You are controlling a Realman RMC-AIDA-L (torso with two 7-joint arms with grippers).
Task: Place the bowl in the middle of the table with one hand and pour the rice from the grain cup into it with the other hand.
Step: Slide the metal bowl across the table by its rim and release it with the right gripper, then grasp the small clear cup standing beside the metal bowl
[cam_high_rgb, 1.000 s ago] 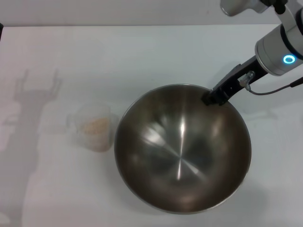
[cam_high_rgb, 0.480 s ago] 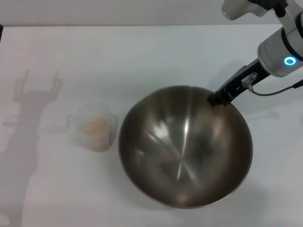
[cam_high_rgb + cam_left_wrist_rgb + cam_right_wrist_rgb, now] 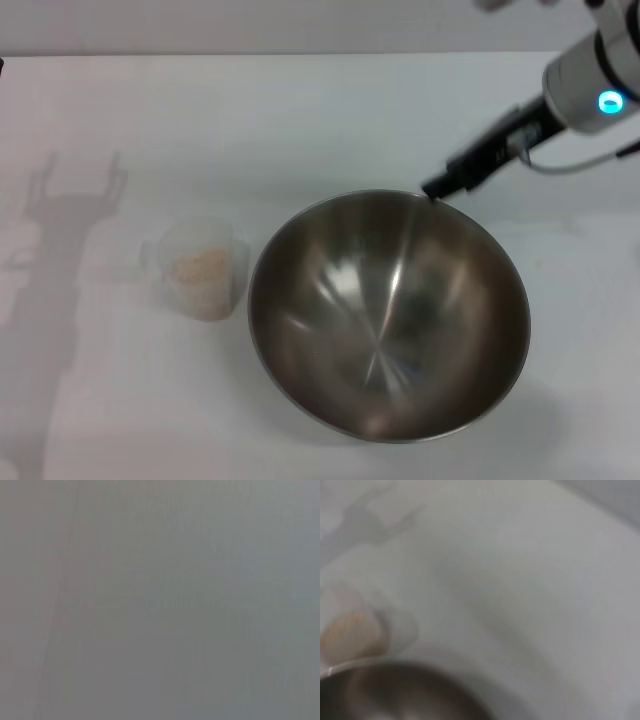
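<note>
From my end the bowl [image 3: 388, 315] sat near the middle of the table [image 3: 300, 110], empty inside. The right pincer [image 3: 432, 190] was at its far rim (couldn't tell its spread). The grain cup [image 3: 203, 266] with rice [image 3: 200, 268] stood just left of it.

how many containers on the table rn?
2. The steel bowl sits near the middle of the table, empty, with the right hand at its far rim. The grain cup, holding rice, stands just to the bowl's left. None looks hidden.
</note>
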